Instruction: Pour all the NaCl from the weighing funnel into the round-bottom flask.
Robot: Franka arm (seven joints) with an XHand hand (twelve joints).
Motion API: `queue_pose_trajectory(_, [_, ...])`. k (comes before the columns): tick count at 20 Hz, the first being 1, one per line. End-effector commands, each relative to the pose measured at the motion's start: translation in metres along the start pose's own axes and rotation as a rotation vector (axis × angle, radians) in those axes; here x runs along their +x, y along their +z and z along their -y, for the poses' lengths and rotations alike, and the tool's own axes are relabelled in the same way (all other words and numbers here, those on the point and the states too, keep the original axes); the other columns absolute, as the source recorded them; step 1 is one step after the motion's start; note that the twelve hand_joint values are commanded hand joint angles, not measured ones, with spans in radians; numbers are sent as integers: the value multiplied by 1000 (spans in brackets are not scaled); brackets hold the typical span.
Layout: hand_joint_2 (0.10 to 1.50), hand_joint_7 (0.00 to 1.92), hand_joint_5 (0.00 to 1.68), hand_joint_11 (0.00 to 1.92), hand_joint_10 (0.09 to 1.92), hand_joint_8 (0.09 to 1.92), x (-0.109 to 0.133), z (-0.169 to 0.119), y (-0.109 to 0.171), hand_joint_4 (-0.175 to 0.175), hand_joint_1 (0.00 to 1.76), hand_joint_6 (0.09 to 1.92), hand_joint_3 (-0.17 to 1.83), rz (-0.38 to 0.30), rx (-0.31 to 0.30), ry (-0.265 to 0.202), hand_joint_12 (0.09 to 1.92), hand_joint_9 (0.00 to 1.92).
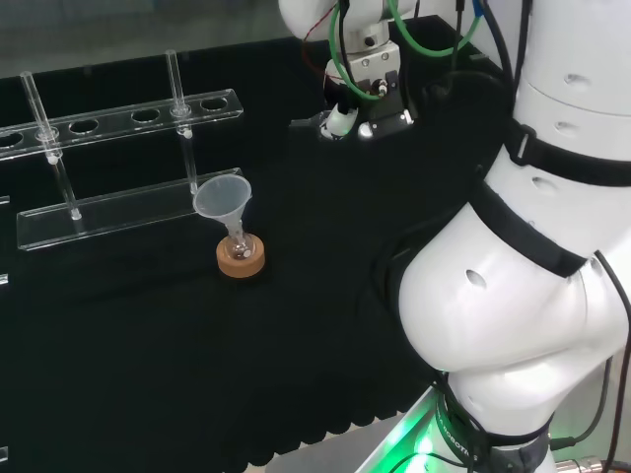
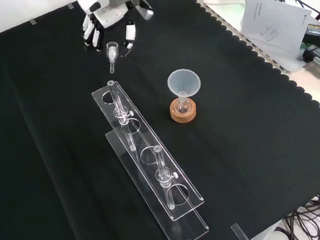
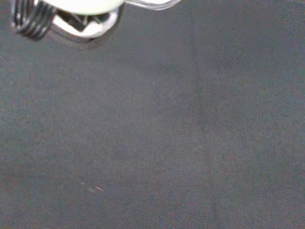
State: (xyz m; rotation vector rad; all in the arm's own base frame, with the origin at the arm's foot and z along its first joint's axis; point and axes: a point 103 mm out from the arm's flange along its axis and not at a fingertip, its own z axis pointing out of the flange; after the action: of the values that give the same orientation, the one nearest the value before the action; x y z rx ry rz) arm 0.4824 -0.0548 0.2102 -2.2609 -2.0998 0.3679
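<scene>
1. My hand (image 2: 109,19) sits at the far end of the surface (image 2: 50,166) in the front view, fingers pointing down around a small clear weighing funnel (image 2: 111,50). I read it as pinched there, stem hanging down.
2. The flask (image 2: 183,103) stands on its cork ring (image 2: 183,112), a wide funnel (image 2: 183,82) in its neck, just right of the rack (image 2: 148,173) and nearer to me than the hand.
3. So I'm in the carry step, with nothing poured yet, I judge.
4. Next: bring the hand nearer and to my left until it is over the funnel, then tip so the salt slides in.
</scene>
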Motion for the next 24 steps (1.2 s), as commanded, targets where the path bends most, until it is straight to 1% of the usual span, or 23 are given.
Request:
queue_pose_trajectory(1, [717,597,1193,760,405,654,14,34,-15,175,1097,790,596,-4,-17,12,1124,947])
queue_pose_trajectory(9, [719,597,1191,763,402,654,29,71,-33,175,1096,793,595,29,-25,1,1122,951])
queue_pose_trajectory(14, [720,597,1189,763,400,654,52,97,-38,175,1096,796,594,65,-13,-15,1120,953])
queue_pose_trajectory(19, [721,598,1188,761,398,654,75,115,-42,175,1095,798,594,96,-9,-33,1118,955])
queue_pose_trajectory(24, [722,599,1186,757,395,654,86,125,-49,175,1094,801,593,120,-15,-38,1116,957])
